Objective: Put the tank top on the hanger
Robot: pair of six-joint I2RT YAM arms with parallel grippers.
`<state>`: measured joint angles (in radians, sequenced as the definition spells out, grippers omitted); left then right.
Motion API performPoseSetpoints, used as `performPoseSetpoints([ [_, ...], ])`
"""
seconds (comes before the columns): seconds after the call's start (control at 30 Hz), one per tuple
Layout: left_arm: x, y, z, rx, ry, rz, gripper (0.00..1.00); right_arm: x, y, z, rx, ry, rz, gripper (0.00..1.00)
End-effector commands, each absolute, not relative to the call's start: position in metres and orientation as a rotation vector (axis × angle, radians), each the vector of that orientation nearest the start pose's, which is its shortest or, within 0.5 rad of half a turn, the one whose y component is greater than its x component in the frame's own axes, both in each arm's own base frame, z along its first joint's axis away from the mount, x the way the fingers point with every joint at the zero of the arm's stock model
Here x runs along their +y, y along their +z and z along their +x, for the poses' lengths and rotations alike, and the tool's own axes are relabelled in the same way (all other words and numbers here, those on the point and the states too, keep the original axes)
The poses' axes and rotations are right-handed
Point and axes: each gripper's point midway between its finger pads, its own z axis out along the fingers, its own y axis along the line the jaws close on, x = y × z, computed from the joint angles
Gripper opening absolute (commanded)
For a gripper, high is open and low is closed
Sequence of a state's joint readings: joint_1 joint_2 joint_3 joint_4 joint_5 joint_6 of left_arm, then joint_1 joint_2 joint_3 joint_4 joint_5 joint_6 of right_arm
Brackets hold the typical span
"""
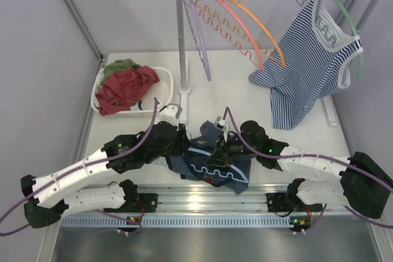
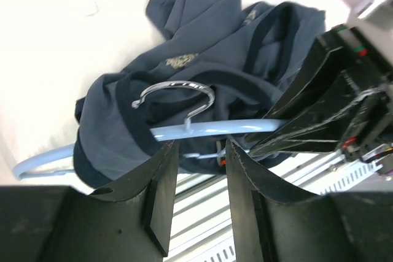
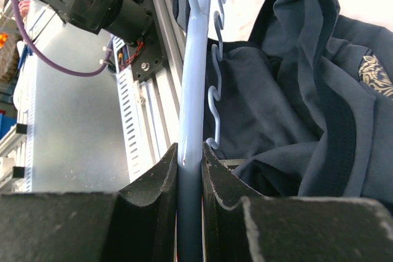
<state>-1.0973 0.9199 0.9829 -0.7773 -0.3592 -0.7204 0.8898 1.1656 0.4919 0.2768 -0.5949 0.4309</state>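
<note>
We see the navy tank top [image 1: 184, 165] bunched at the lower centre of the top view, with the light-blue hanger [image 1: 216, 169] lying in its folds. Our right gripper [image 3: 190, 154] pinches the hanger's bar. Our left gripper [image 2: 202, 157] stands spread just below the metal hook [image 2: 178, 84].

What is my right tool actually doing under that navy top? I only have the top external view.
Observer: The right wrist view shows the right tool shut on the light-blue hanger, pinching its straight bar.
Operator: And the left tool?
Observer: The left tool is open. The hanger's bar crosses just beyond its fingertips, ungripped.
Operator: Is the tank top on the hanger at all?
Observer: Partly. In the left wrist view, one hanger arm runs under a trimmed edge of the tank top and comes out the other side.
</note>
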Motion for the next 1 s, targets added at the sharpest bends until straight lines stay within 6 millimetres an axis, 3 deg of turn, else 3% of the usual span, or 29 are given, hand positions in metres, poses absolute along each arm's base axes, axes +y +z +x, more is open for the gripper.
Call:
performPoseSetpoints([
  [0.0, -0.238, 0.210, 0.163, 2.232, -0.608, 0.258, 0.43, 0.341, 0.175, 0.125, 1.789, 1.408, -0.955, 0.00],
  [0.07, -0.240, 0.198, 0.164, 2.243, -0.598, 0.255, 0.43, 0.342, 0.174, 0.125, 1.794, 1.407, -0.956, 0.00],
  [0.3, -0.237, 0.185, 0.181, 2.170, -0.562, 0.152, 0.45, 0.344, 0.172, 0.123, 1.802, 1.400, -0.960, 0.00],
  [0.53, -0.252, 0.173, 0.185, 2.144, -0.611, 0.175, 0.42, 0.349, 0.168, 0.122, 1.822, 1.367, -0.966, 0.00],
  [0.67, -0.247, 0.159, 0.183, 2.164, -0.578, 0.184, 0.21, 0.351, 0.165, 0.121, 1.836, 1.350, -0.961, 0.00],
  [0.73, -0.244, 0.160, 0.183, 2.159, -0.577, 0.183, 0.01, 0.351, 0.161, 0.125, 1.861, 1.316, -0.947, 0.00],
  [0.83, -0.238, 0.159, 0.181, 2.156, -0.560, 0.202, 0.00, 0.347, 0.153, 0.135, 1.935, 1.213, -0.898, 0.09],
  [0.87, -0.237, 0.157, 0.180, 2.160, -0.554, 0.212, 0.00, 0.344, 0.153, 0.139, 1.948, 1.182, -0.873, 0.19],
  [0.97, -0.235, 0.155, 0.176, 2.163, -0.559, 0.254, 0.00, 0.325, 0.151, 0.156, 2.029, 1.026, -0.753, 0.38],
])
